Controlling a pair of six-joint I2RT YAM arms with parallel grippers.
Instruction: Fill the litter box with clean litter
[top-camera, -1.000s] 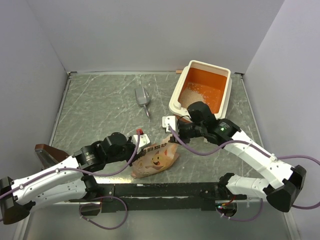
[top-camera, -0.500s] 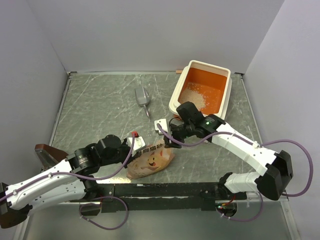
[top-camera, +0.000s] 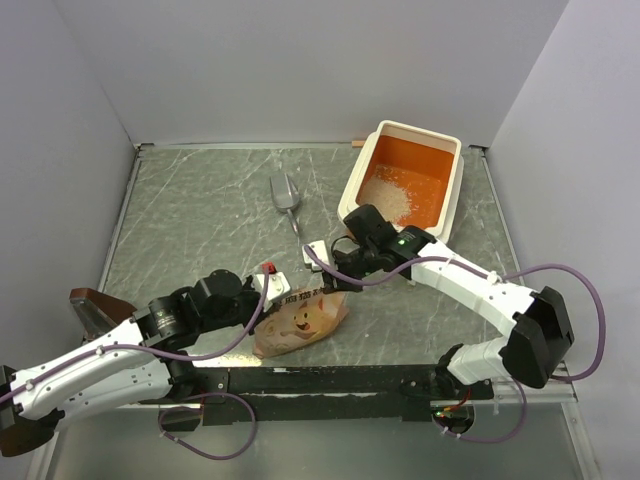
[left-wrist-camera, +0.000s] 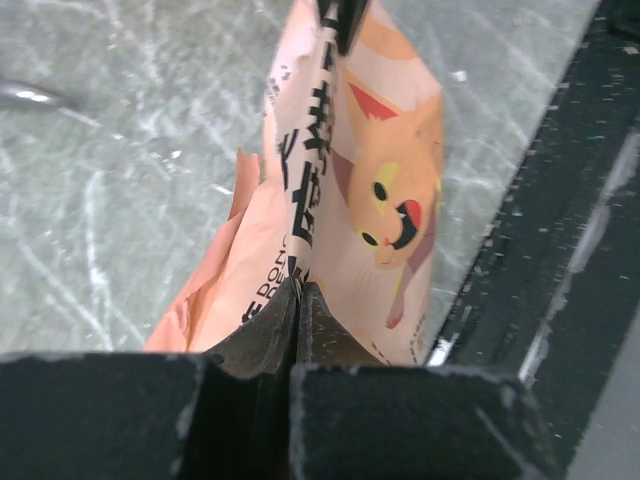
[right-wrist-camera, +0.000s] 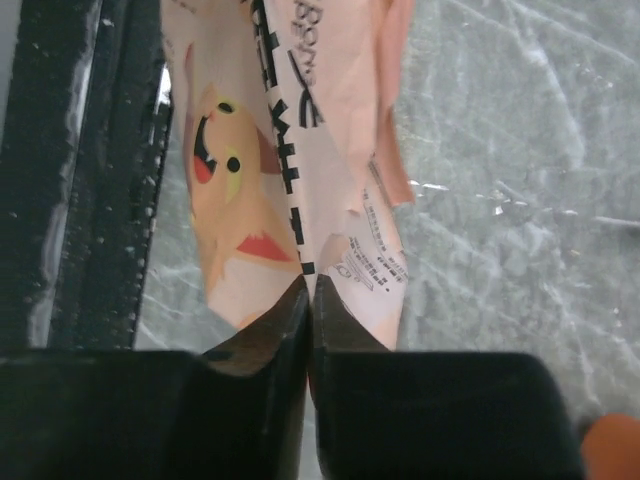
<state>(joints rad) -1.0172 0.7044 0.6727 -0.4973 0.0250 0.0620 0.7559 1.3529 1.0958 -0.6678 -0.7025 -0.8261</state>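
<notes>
Filling is partly done: a small heap of clean litter (top-camera: 385, 195) lies at the lower-left end of the litter box (top-camera: 415, 128), at the upper right of the top view, and most of its orange floor is bare. The printed bag (top-camera: 305, 322) is held up over the bench (top-camera: 200, 210) at lower centre, with the left claw (left-wrist-camera: 298, 300) and right claw (right-wrist-camera: 310, 295) each clenched on opposite edges. By this judgement, carrying the bag over the box and pouring is left.
</notes>
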